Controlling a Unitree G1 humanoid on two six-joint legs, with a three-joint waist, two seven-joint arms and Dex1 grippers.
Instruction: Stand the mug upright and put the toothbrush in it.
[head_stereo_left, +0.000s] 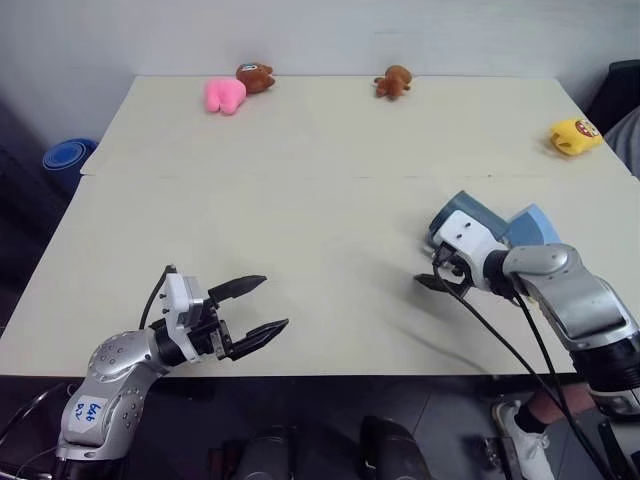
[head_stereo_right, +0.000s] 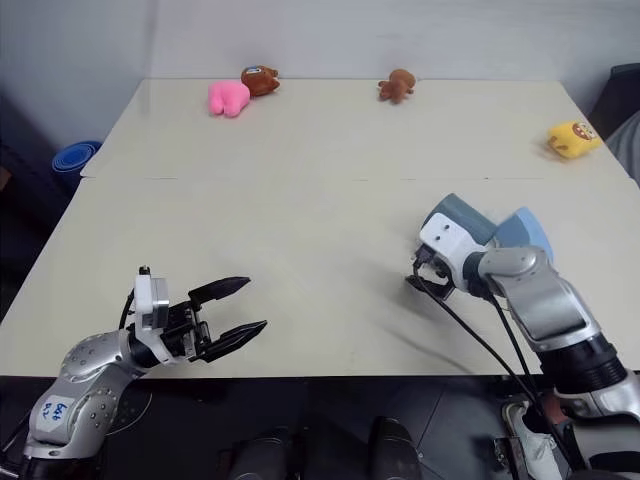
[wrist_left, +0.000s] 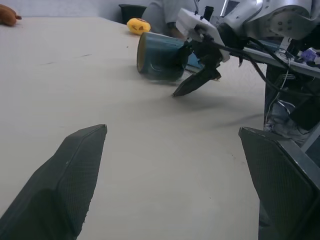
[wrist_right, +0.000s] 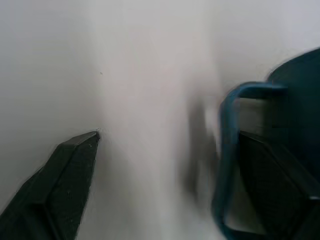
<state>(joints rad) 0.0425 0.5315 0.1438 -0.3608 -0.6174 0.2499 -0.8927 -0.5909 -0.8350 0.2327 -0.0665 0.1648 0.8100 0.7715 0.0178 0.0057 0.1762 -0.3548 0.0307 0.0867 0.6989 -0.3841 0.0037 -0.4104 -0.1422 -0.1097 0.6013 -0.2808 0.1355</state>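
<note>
Head views: mug (head_stereo_left: 468, 212) lies on its side on table (head_stereo_left: 300, 200), right half, light blue block (head_stereo_left: 533, 226) just right of it. Right gripper (head_stereo_left: 440, 278) at mug's near side, fingers spread. Left gripper (head_stereo_left: 252, 308) over near left edge, fingers apart, empty. Plush toys along far edge.

Left wrist view: mug on side, yellow inside facing left gripper's side; right gripper's dark finger (wrist_left: 196, 82) beside it.

Right wrist view: one finger (wrist_right: 272, 175) inside handle loop (wrist_right: 230, 150), other over bare table; not clamped.

Slate-blue mug (wrist_left: 161, 56) on its side, handle visible
</note>
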